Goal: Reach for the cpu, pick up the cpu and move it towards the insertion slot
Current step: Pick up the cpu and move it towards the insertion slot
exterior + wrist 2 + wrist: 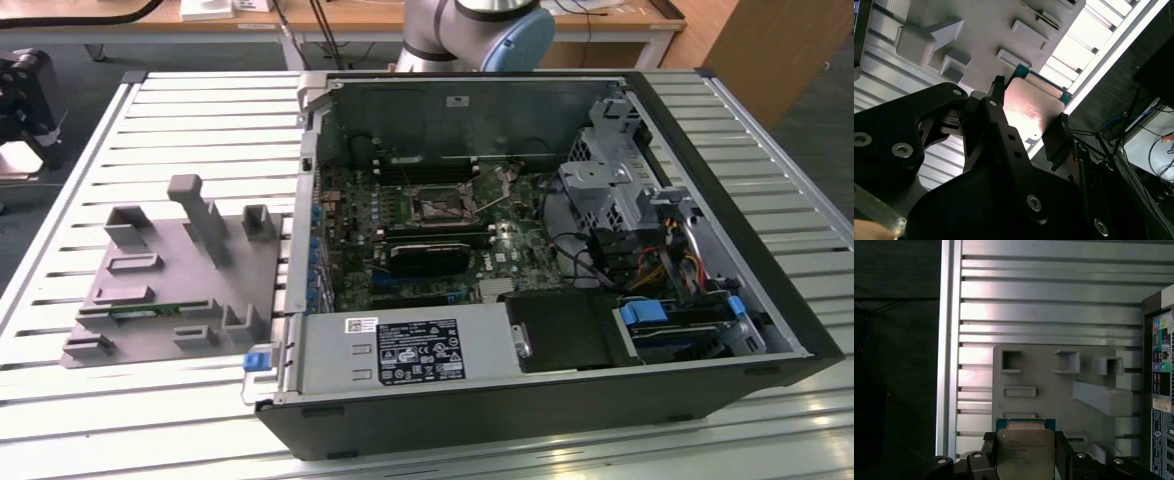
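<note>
First wrist view: the gripper (1025,441) clamps the cpu (1023,454), one edge cropped.

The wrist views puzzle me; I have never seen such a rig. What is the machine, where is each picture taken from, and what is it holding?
The machine is a single robot arm. The exterior view comes from a camera off the arm and shows the arm's base behind a slatted metal table. On the table lie an opened computer case and, beside it, a grey plastic fixture. Inside the case, the square insertion slot sits on the board. The two wrist views come from cameras riding on the arm. In both, the gripper is shut on the cpu, a flat square chip, with a black finger on each side and the fixture behind it.
</note>
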### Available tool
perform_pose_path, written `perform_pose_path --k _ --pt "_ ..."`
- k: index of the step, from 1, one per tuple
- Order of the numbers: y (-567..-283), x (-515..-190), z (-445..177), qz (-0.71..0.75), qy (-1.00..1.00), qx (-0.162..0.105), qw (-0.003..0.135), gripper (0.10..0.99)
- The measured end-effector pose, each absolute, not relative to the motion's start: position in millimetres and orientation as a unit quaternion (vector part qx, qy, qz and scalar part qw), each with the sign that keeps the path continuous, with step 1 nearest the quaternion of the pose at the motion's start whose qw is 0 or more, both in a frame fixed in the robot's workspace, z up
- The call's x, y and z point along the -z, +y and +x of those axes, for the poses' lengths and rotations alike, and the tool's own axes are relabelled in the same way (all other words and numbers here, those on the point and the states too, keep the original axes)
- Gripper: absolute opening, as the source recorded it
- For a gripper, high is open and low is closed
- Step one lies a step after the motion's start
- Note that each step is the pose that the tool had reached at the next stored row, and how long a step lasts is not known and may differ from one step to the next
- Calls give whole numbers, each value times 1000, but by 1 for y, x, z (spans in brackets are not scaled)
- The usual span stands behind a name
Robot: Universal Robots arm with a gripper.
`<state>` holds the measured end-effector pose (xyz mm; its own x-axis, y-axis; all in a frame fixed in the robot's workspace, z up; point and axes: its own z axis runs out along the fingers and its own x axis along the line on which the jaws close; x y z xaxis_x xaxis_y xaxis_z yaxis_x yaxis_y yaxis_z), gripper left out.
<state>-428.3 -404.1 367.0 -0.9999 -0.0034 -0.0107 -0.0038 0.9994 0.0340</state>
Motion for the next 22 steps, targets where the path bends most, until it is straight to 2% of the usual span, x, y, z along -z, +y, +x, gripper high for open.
perform_pose_path --k 22 --pt "-403 -404 -427 -2 1000 -17 6 545"
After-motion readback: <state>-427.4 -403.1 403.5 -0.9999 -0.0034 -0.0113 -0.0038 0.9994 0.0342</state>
